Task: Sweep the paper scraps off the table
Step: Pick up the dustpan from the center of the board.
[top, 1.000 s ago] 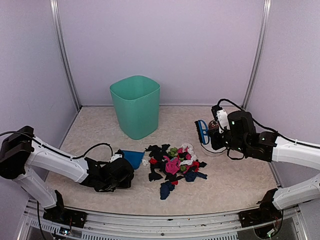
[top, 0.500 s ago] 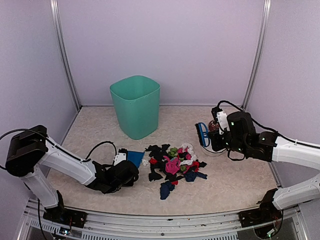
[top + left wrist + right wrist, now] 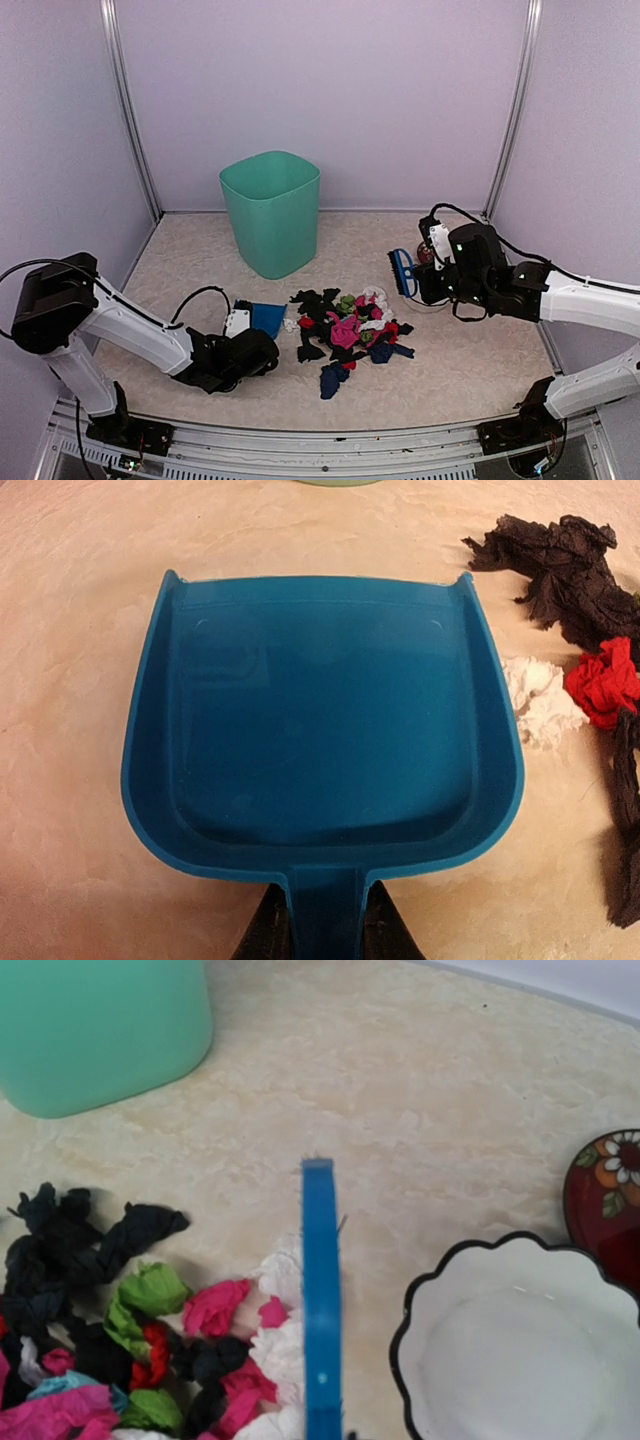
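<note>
- The bench (image 3: 450, 380) is beige with faint marbling.
- The paper scraps (image 3: 345, 332) are black, pink, red, white, dark blue and green.
- The dustpan (image 3: 320, 720), left of the scraps, is deep blue.
- The bin (image 3: 272, 212), behind the scraps, is mint green.
- The brush (image 3: 320, 1330) is bright blue.
- The bowl (image 3: 520, 1350), right of the scraps, is white with a black rim.
- The dish (image 3: 605, 1195) is dark red with orange and white flowers.
</note>
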